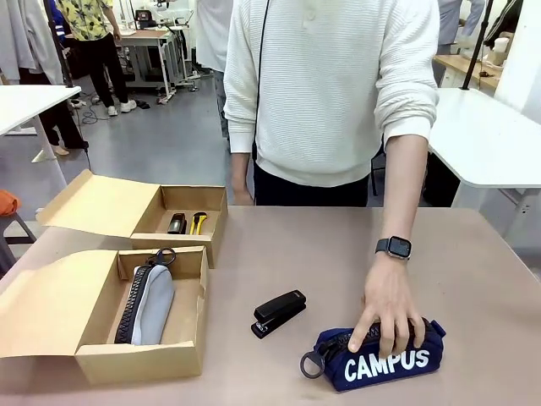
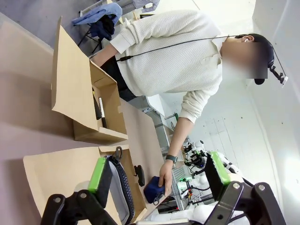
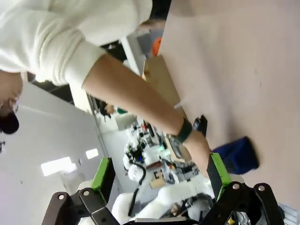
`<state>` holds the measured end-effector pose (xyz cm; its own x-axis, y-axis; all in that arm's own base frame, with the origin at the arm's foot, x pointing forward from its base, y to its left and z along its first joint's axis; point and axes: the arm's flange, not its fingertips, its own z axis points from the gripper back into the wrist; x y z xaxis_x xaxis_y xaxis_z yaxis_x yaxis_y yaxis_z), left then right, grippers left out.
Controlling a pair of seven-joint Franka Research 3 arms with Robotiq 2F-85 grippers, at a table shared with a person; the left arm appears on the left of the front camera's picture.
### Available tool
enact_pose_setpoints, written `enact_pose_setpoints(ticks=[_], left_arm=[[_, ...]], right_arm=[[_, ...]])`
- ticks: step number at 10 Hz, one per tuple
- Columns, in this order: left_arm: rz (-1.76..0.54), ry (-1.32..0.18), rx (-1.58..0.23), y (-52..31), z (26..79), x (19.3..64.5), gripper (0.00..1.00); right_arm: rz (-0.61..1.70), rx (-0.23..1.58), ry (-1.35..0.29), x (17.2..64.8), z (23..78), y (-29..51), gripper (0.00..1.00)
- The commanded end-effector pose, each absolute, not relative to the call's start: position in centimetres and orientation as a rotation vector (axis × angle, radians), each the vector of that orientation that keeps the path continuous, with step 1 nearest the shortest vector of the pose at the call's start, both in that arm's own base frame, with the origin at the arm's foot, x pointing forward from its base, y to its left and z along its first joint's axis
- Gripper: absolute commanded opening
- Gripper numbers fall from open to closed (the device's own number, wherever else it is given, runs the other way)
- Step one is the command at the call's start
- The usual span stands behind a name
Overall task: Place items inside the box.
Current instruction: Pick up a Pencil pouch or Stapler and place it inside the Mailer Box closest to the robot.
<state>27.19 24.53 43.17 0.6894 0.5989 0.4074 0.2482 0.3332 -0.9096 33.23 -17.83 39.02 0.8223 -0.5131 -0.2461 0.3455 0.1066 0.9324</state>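
Observation:
Two open cardboard boxes stand at the table's left. The near box (image 1: pixel 139 359) holds a grey pencil case (image 1: pixel 152 304) with a black zipper. In the far box (image 1: pixel 173 241) lie a yellow utility knife (image 1: pixel 198 222) and a small black item (image 1: pixel 177 223). A black stapler (image 1: pixel 279 313) rests on the table's middle. At the front right a person's hand (image 1: pixel 390 317) presses on the navy CAMPUS pouch (image 1: pixel 389 364). My left gripper (image 2: pixel 159 173) hangs open short of the near box (image 2: pixel 61 173), pointing nearly level toward the boxes. My right gripper (image 3: pixel 160 171) is open, raised on the near side of the pouch (image 3: pixel 236 154).
The person in a white sweater stands at the far edge, a watch (image 1: pixel 394 247) on the reaching wrist. Both boxes' lids fold out to the left. Bare tabletop lies between the stapler and the far edge. Other white tables stand behind.

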Motion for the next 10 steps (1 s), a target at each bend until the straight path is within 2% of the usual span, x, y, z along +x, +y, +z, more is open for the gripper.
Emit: enact_pose_setpoints(ticks=[1, 10], left_arm=[[0.254, -0.858, -1.256, 24.38, 43.29, 27.26, 1.00], [0.254, -0.858, -1.256, 24.38, 43.29, 27.26, 1.00]], right_arm=[[-0.587, 1.336, -0.125, 32.93, 39.66, -18.15, 1.00], [-0.587, 1.336, -0.125, 32.93, 39.66, -18.15, 1.00]])
